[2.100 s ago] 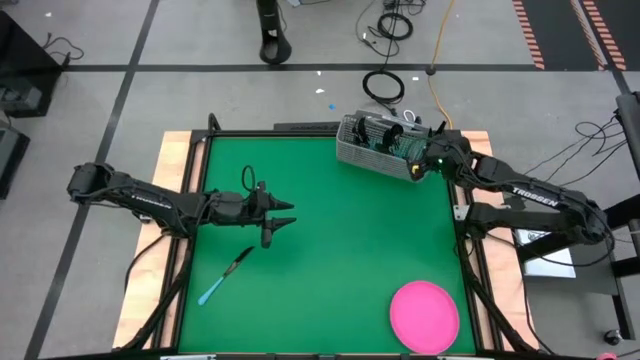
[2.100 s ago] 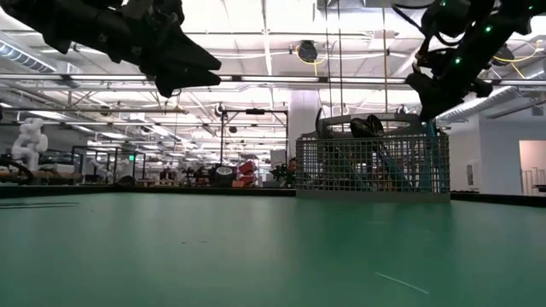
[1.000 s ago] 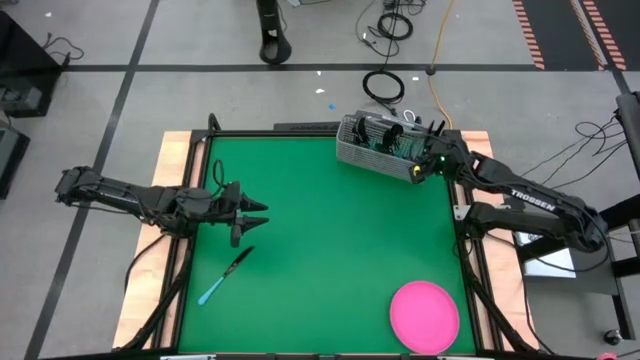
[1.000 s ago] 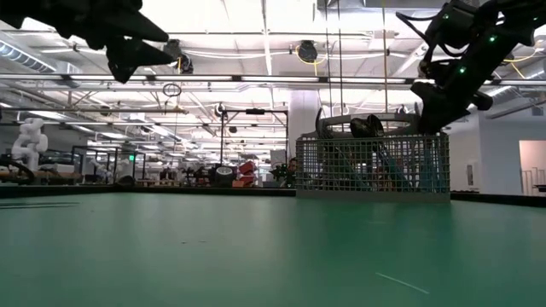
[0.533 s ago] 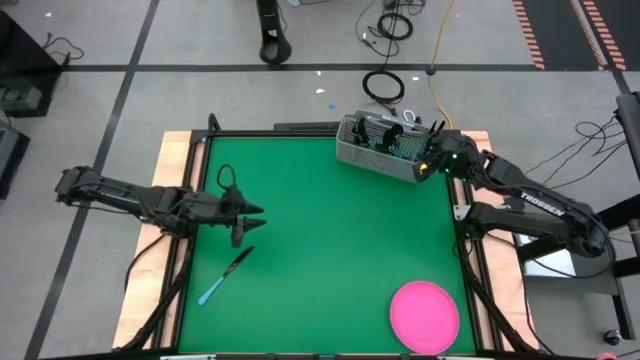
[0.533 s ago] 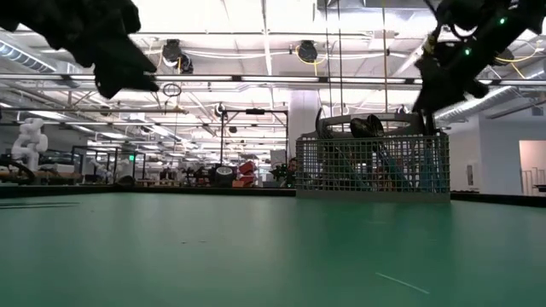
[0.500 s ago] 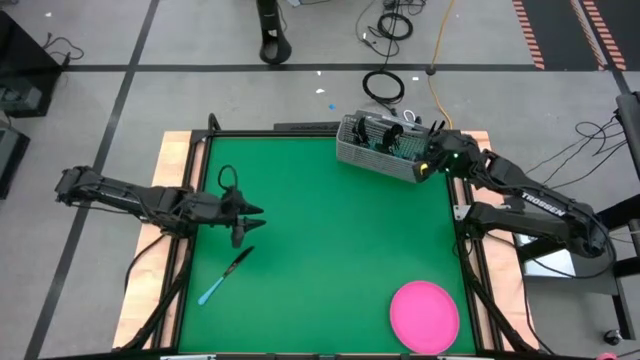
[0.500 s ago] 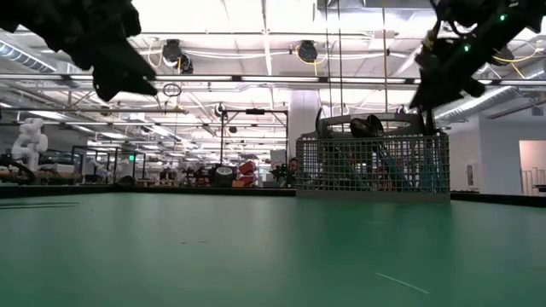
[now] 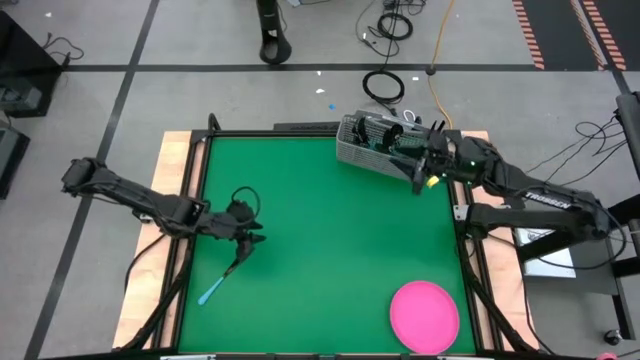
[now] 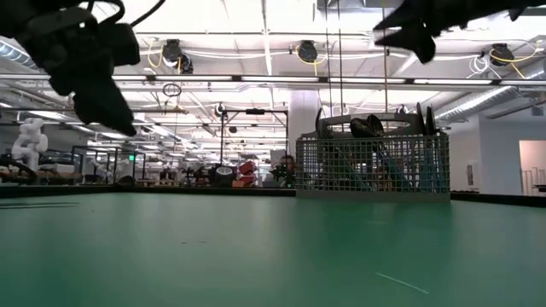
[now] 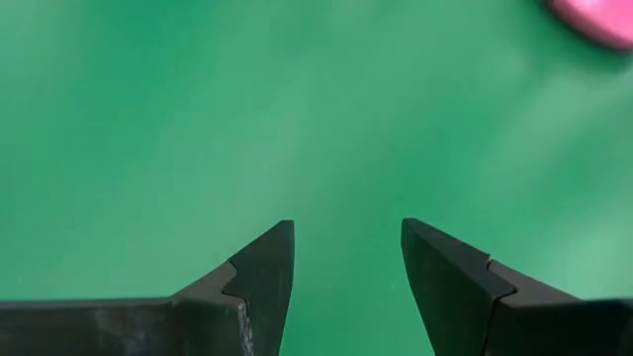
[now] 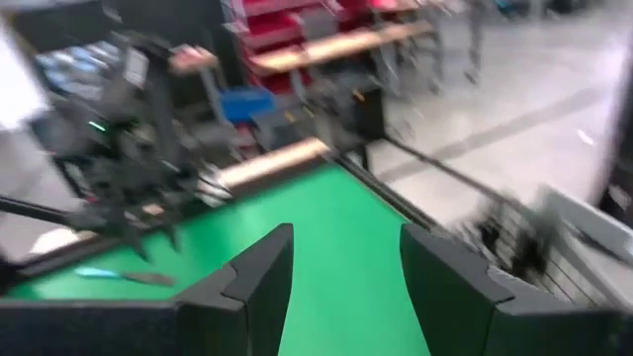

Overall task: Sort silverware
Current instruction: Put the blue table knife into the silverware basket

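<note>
Left gripper (image 11: 346, 282): jaws apart, holding nothing, poised just above dark head of lone knife (image 9: 222, 277) lying on green table (image 9: 330, 250), blue handle toward near-left corner. Judgement: do well by lowering straight, centring jaws across narrow neck, closing only once fingertips reach mat.

Right gripper (image 12: 344, 282): jaws wide, empty, above near corner of wire-mesh caddy (image 9: 375, 148) at far right edge.

Count: one loose knife; one caddy, several utensils standing inside, number unclear; one pink plate (image 9: 424, 315); two arms.

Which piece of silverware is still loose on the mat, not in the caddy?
The blue-handled knife lying beside the left pincer; the rest stand in the caddy.
</note>
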